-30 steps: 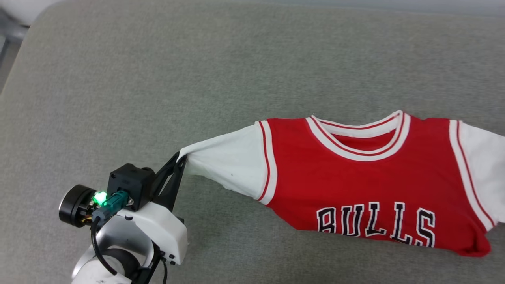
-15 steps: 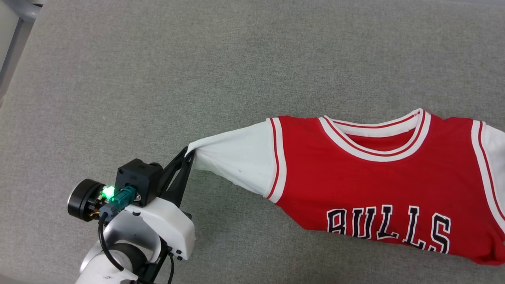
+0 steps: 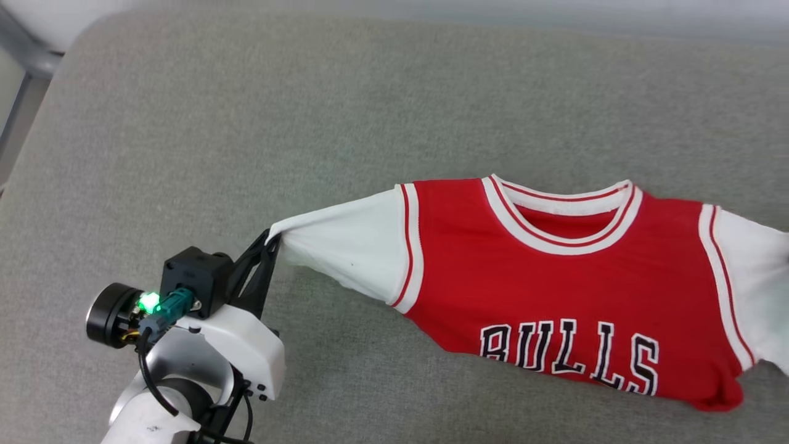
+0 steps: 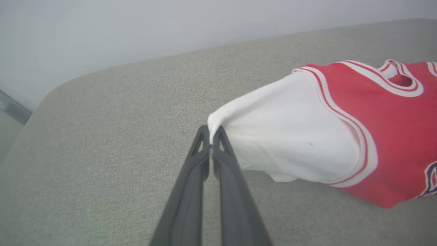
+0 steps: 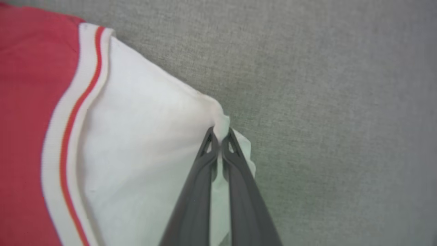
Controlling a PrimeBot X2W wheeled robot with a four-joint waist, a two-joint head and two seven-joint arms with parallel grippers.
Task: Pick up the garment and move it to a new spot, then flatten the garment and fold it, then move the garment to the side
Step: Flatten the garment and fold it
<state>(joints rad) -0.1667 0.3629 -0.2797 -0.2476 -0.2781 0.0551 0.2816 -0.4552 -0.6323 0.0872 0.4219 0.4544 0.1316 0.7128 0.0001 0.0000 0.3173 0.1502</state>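
The garment point(image 3: 555, 271) is a red jersey T-shirt with white sleeves and black BULLS lettering, stretched across the grey surface point(image 3: 308, 123) with its collar toward the far side. My left gripper point(image 3: 269, 239) is shut on the tip of the white sleeve at the garment's left end, which the left wrist view shows pinched between the fingertips point(image 4: 211, 131). In the right wrist view my right gripper point(image 5: 220, 134) is shut on the edge of the other white sleeve point(image 5: 143, 143). The garment's lower part is hidden under its folded front.
The grey padded surface has a rounded corner point(image 3: 74, 43) at the far left, with a pale wall point(image 4: 136, 30) behind it. A metal frame piece point(image 3: 18, 92) stands off the left edge.
The head camera has shifted, so the whole scene sits a little differently. The left gripper keeps its hold on the sleeve tip. The right sleeve now looks pulled out toward the right edge.
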